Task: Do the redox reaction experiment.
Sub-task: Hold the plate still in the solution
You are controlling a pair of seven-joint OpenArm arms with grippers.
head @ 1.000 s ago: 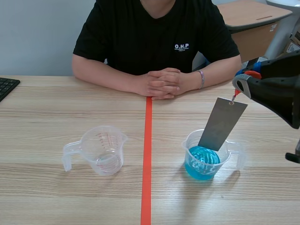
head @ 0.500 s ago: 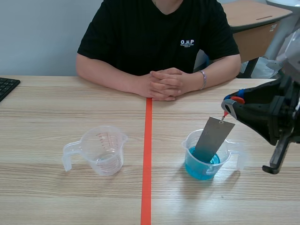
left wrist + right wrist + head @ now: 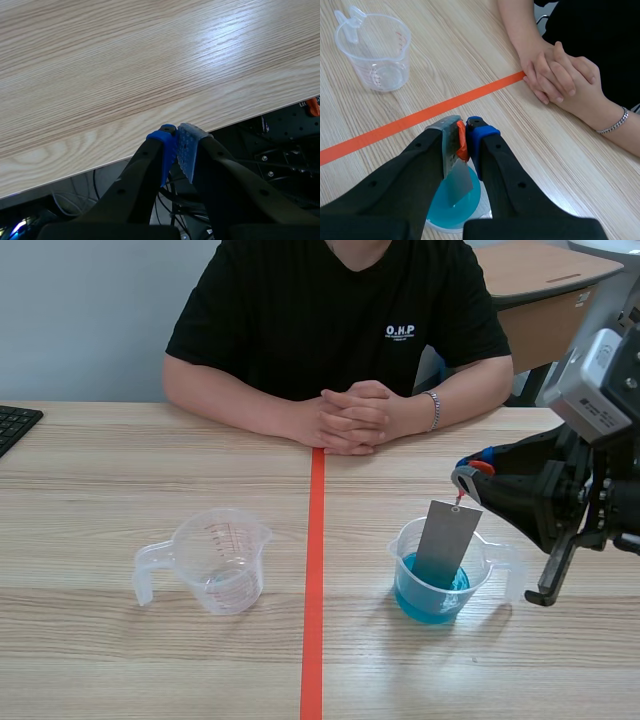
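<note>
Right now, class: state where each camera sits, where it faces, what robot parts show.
Scene view: between the arms, facing the person across the table; right pincer shows.
Left wrist view: behind the shut left pincer, facing the table edge.
Right wrist view: behind its pincer, shut on the plate's tie, over the blue cup.
Shared: scene and right wrist show blue cup, empty cup, clasped hands.

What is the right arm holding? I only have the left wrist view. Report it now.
Observer: The right gripper is shut on a small red clip with a grey metal plate hanging from it.
Operator: Tell me where the plate's lower end sits.
Observer: It dips into the blue liquid inside the clear measuring cup on the right arm's side of the table.
</note>
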